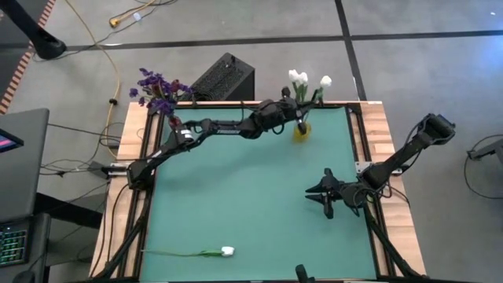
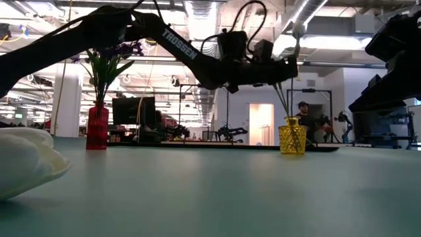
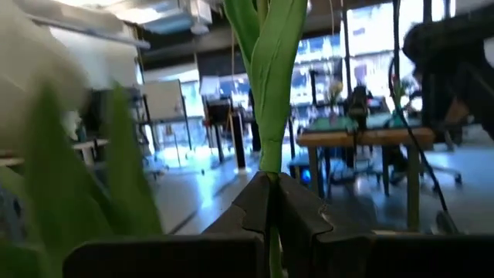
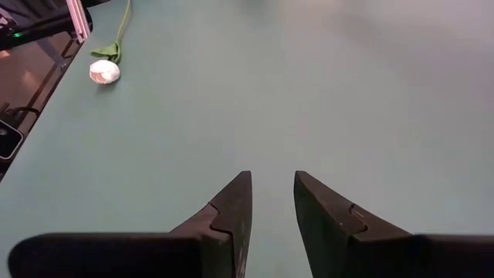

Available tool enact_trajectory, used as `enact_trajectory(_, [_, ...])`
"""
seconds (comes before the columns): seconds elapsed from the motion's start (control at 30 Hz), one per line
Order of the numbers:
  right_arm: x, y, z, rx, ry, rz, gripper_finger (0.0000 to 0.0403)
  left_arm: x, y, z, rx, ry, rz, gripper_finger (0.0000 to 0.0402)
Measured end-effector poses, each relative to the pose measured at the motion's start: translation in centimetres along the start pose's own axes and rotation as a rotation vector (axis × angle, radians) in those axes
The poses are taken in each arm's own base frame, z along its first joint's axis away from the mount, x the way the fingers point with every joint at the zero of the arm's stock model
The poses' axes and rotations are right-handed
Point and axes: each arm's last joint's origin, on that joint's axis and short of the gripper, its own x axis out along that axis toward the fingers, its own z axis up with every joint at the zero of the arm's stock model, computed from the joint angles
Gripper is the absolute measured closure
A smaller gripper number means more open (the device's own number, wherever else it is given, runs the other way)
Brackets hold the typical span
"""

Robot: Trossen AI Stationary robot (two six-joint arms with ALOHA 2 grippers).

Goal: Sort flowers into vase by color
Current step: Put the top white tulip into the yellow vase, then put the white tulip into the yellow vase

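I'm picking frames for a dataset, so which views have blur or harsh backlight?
Low view: the white tulip lying close to the lens is a soft blur, and bright ceiling lights leave the left arm in silhouette. Left wrist view: leaves up close are blurred, the room behind is bright, and the stem in the left gripper is clearer. High and right wrist views: evenly lit, sharp.

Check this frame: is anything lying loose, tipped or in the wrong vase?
One white tulip lies flat on the green mat near its front edge, outside any vase. Nothing else stands out: the red vase with purple flowers and the yellow vase with white tulips stand upright. The left gripper is shut on a green stem over the yellow vase.
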Motion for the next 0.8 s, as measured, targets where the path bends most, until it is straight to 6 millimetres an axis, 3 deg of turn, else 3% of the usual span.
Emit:
enact_trajectory(0.2, [0.0, 0.0, 0.0, 0.0, 0.0, 0.0, 0.0278, 0.0, -0.6, -0.9, 0.007, 0.097, -0.019, 0.0383])
enact_trajectory(0.43, [0.0, 0.0, 0.0, -0.003, 0.0, 0.001, 0.0278, -0.2, -0.6, -1.5, -0.038, 0.223, -0.013, 0.0313])
enact_trajectory(0.63, [0.0, 0.0, 0.0, -0.003, 0.0, 0.001, 0.0278, -0.4, -0.5, -0.3, -0.067, 0.343, -0.028, 0.0268])
enact_trajectory(0.8, [0.0, 0.0, 0.0, -0.013, -0.002, 0.002, 0.0278, -0.6, -0.4, 2.0, -0.066, 0.404, -0.069, 0.0258])
